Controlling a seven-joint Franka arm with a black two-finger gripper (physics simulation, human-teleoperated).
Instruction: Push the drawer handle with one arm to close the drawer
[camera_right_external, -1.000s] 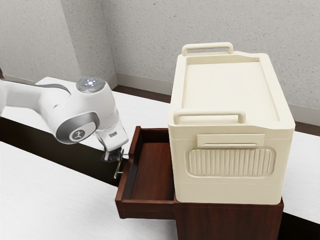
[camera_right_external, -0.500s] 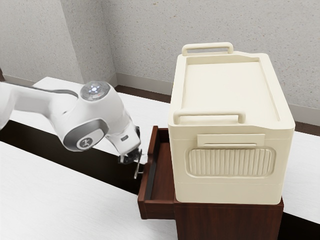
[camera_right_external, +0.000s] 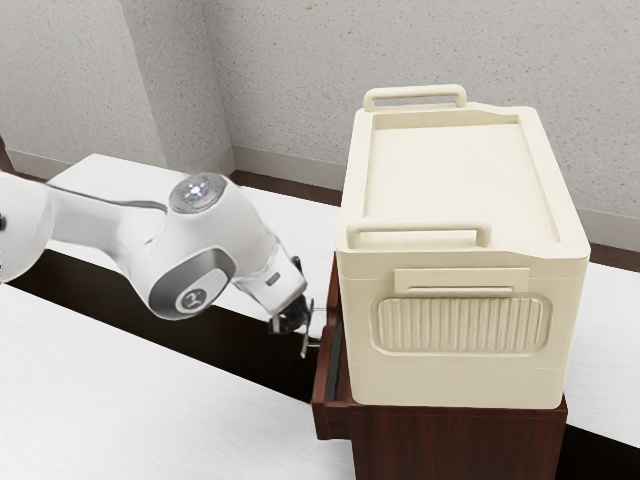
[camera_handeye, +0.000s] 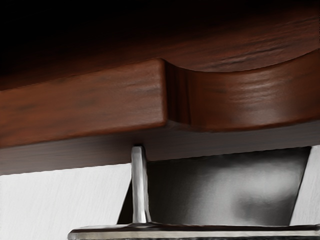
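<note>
My gripper (camera_right_external: 294, 318) is up against the outer side of the drawer, at the metal handle (camera_right_external: 305, 346). The dark red-brown drawer (camera_right_external: 322, 392) juts out a short way from its cabinet (camera_right_external: 455, 440), toward the exterior view's left. Most of its inside is hidden under the cream box's side. In the wrist view, the drawer's front board (camera_handeye: 80, 105) has a curved dip in its top edge. A handle post (camera_handeye: 140, 185) joins it to the handle's long bar (camera_handeye: 200, 232), which lies close under my hand.
A large cream box (camera_right_external: 460, 330) with two top handles stands on the cabinet. White table surfaces (camera_right_external: 150, 400) lie on both sides of a dark gap (camera_right_external: 200, 335) beneath the arm. A speckled wall (camera_right_external: 290, 80) rises behind.
My hand has moved toward the exterior view's right, and the drawer has slid the same way, farther into the cabinet. The cream box has stayed put.
</note>
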